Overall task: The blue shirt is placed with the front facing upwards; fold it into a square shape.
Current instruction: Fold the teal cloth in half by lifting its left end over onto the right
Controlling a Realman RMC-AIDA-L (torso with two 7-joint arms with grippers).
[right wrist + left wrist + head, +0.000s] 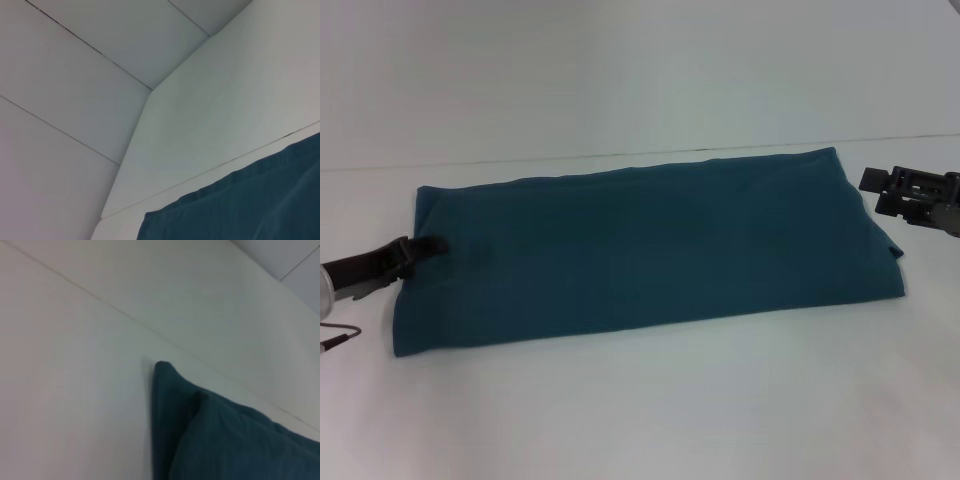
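- Spreading across the white table [650,410] nearest my head camera, the blue shirt [650,255] is lying as a long folded band running from my left side to my right, its plain side showing; no lettering or collar is showing anywhere.
- My left gripper [428,246] is resting at the shirt's left end, its dark tips touching the cloth edge and looking closed on it, as far as I am judging from the head view alone.
- My right gripper [910,195] is hanging just beside the shirt's far right corner, not touching the cloth; its fingers are apart.
- I am seeing a risk in the stacked layers: if I am pinching only the top one, lifting could peel the fold open rather than carry the whole end across.
- I am also judging that pulling with one claw alone could drag the band askew on the smooth tabletop, so the final shape would come out lopsided instead of square.
- My head view is showing the whole band and both arms, which neither wrist view is giving me.
- My left wrist view is showing a pointed corner with two layers stepped one over another, a detail the head view is flattening out.
- My right wrist view is showing a rumpled shirt edge against the table's far rim.
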